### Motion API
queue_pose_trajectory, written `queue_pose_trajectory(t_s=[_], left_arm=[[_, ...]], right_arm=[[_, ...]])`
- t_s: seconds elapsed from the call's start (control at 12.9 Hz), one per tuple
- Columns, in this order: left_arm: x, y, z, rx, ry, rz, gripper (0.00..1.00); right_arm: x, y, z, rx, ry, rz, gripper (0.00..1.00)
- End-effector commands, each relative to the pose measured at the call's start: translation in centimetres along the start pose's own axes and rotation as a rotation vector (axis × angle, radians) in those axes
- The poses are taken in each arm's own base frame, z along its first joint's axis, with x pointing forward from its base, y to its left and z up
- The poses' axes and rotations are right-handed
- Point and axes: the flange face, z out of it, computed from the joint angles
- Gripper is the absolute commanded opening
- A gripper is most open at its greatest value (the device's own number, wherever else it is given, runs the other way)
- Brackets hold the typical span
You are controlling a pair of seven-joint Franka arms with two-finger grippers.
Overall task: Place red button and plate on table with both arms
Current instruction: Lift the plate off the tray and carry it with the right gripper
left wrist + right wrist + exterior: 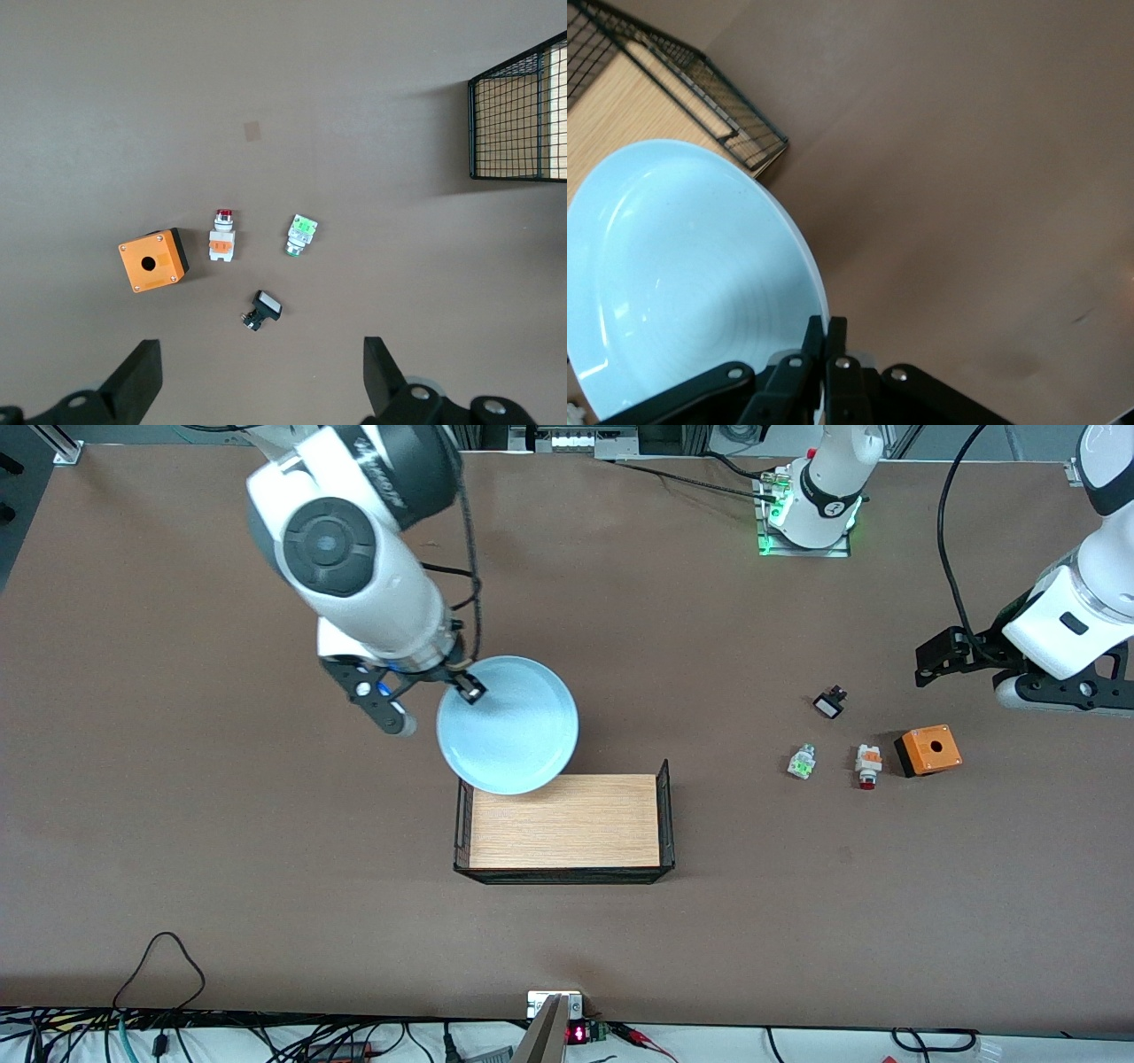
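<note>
The right gripper (pixel 468 688) is holding the plate (pixel 514 731) by its rim, over the tray's (pixel 567 824) edge. The red button (pixel 868 765) is lying under the left gripper (pixel 261 376), beside the box (pixel 928 750).

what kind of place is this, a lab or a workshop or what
Most likely a robotics lab bench. Two arms are bolted to a bare brown table, loose cables and electronics run along its edge, and the items look like test props: a plate, a small wire-ended tray, and push-button parts.
</note>
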Motion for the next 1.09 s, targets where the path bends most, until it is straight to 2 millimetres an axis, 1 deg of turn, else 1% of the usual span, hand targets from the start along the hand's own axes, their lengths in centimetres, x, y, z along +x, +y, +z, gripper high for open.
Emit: queue_pose_trajectory(t_s=[0.0, 0.16, 0.31, 0.47, 0.54, 0.7, 1.01], left_arm=[[0.0, 0.0, -0.7, -0.020, -0.004, -0.006, 1.00], [0.0, 0.0, -0.8, -0.020, -0.002, -0.006, 1.00], [0.0, 0.1, -0.8, -0.020, -0.002, -0.004, 1.00], [0.0, 0.1, -0.8, -0.020, -0.002, -0.004, 1.00], [0.0, 0.1, -0.7, -0.020, -0.004, -0.006, 1.00], [0.0, 0.1, -0.8, -0.020, -0.002, -0.006, 1.00], [0.0, 0.1, -0.7, -0.020, -0.007, -0.006, 1.00]], right_arm=[[5.1, 5.2, -3.7, -0.023, -0.044, -0.163, 0.00], [9.4, 8.3, -4.3, -0.047, -0.065, -0.276, 0.00], [12.5, 10.3, -4.8, -0.035, -0.066, -0.339, 0.00], [14.7, 11.4, -4.4, -0.046, -0.059, -0.391, 0.00], [15.4, 11.6, -4.0, -0.072, -0.039, -0.414, 0.00], [16.8, 11.6, -2.0, -0.121, -0.032, -0.447, 0.00], [19.9, 10.5, 4.1, -0.122, -0.014, -0.446, 0.00]])
